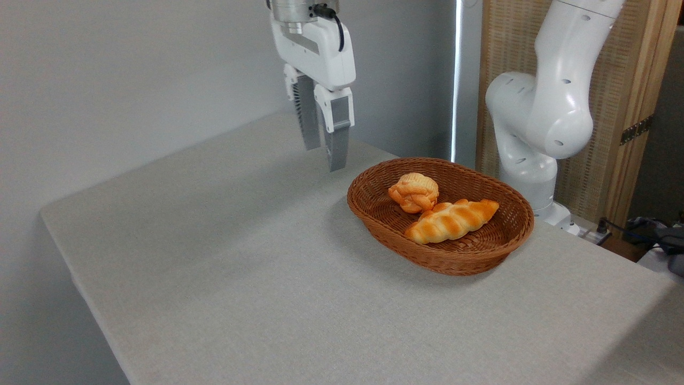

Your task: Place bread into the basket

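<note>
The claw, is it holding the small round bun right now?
No, the claw hangs empty above the table while the bun lies in the basket.

We see an orange-and-pale-yellow bread [413,193], a brown woven basket [513,208], a golden braided loaf [452,220], a speckled grey tabletop [240,278].

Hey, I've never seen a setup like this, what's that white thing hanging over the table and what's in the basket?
The white thing is a robot arm. Its hand, two grey fingers pointing down, hangs above the grey table left of the basket and holds nothing. One fixed camera looks down from the side. On the table sits an oval brown wicker basket. Inside lie a small round orange-yellow bun and a longer golden braided loaf, touching each other.
</note>
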